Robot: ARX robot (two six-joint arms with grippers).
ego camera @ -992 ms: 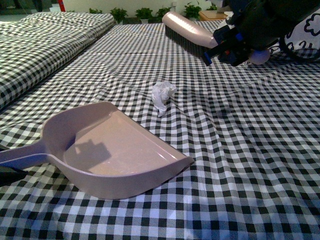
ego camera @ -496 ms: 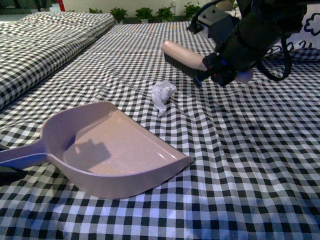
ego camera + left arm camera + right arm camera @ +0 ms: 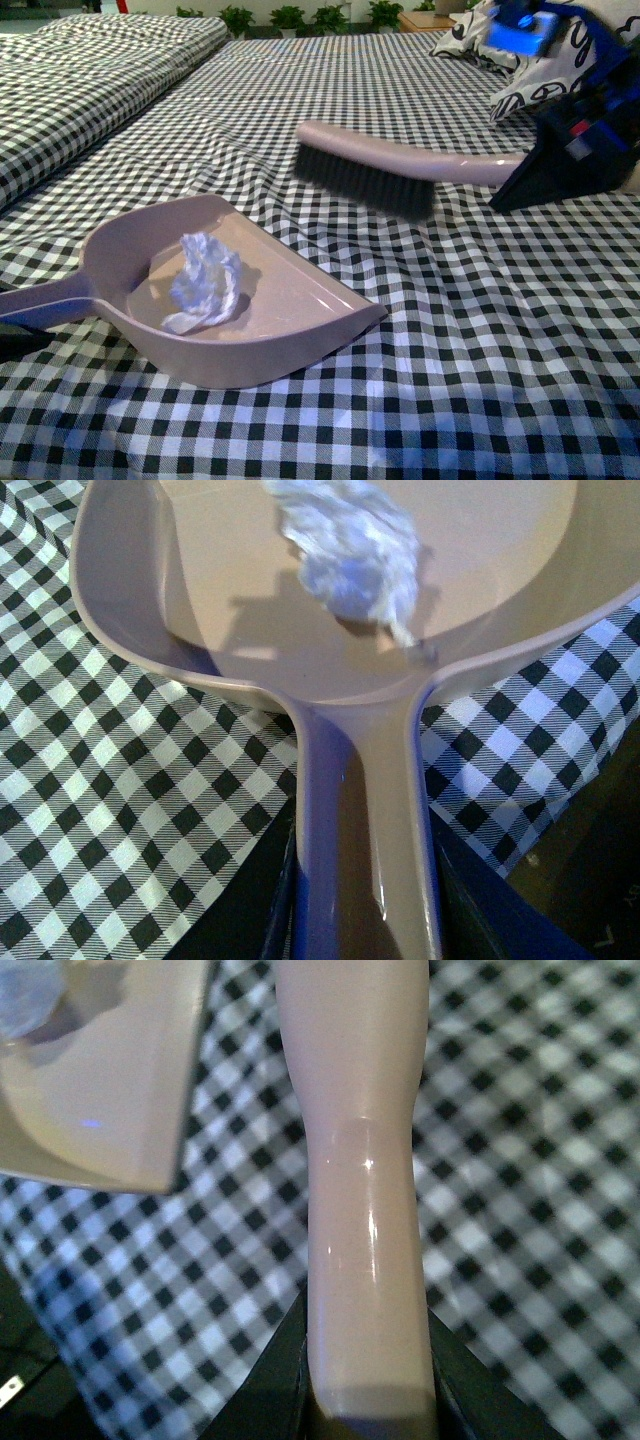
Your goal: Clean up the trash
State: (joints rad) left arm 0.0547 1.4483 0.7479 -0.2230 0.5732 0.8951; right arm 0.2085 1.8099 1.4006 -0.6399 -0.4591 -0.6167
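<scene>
Where your left arm comes in at the near left edge, the left gripper is clenched around the handle of the pinkish dustpan, its dark jaws pressing the handle from both sides in the left wrist view. You can see the dustpan resting on the black-and-white checked cloth, mouth facing right and away from you. Inside the pan sits the trash, a crumpled white tissue wad lying near the back wall, close to where the handle joins. To the right of the pan and beyond it, the brush hangs above the cloth with its dark bristles pointing down, apart from the pan. Further right, your right gripper grasps the brush handle, jaws on either side of it. Behind that arm lies a black-and-white patterned pillow.
</scene>
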